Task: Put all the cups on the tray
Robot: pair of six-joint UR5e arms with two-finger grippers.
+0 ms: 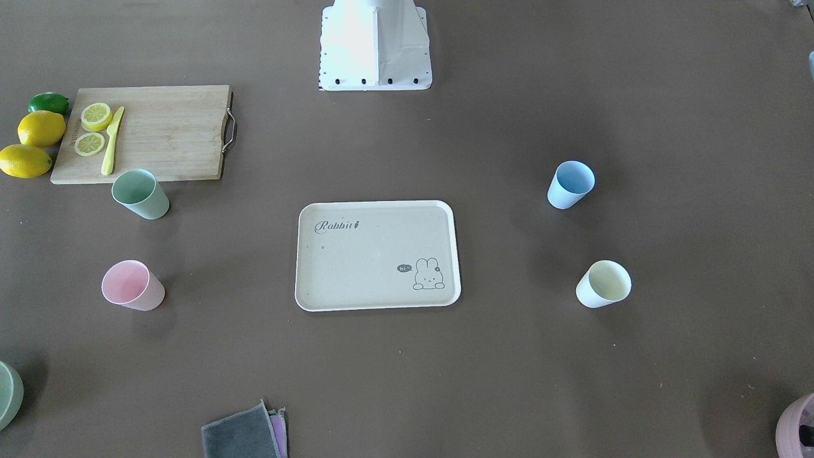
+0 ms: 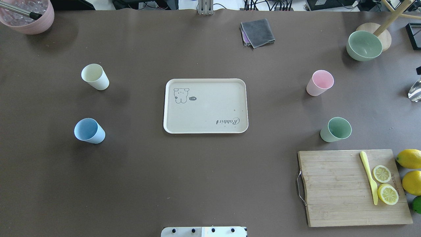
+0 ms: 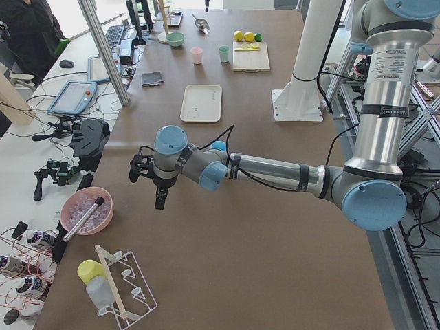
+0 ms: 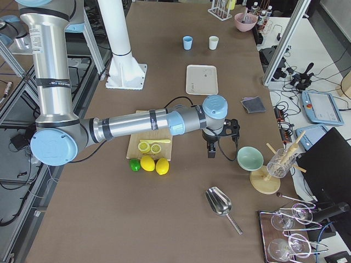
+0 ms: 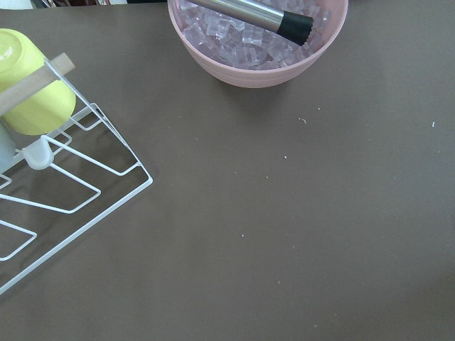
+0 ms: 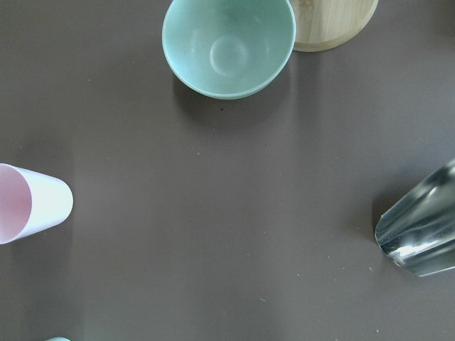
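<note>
Brown bench surface, task judged not yet begun. The tray lies flat at the middle of the bench, between my edge and the operators' edge, and carries nothing. All four cups stand upright on the bench, well apart from the tray. The cream cup and blue cup are toward my left end, with the cream one nearer the operators' edge. The pink cup and green cup are toward my right end, the green one near the cutting board.

My left gripper hovers beyond the cups at the left end, near the pink bowl of ice. My right gripper hovers at the right end, near the green bowl. Both hands stand wide open, and neither appears to carry a cup. Remaining, in my judgement: four pick-ups and four placements.
</note>
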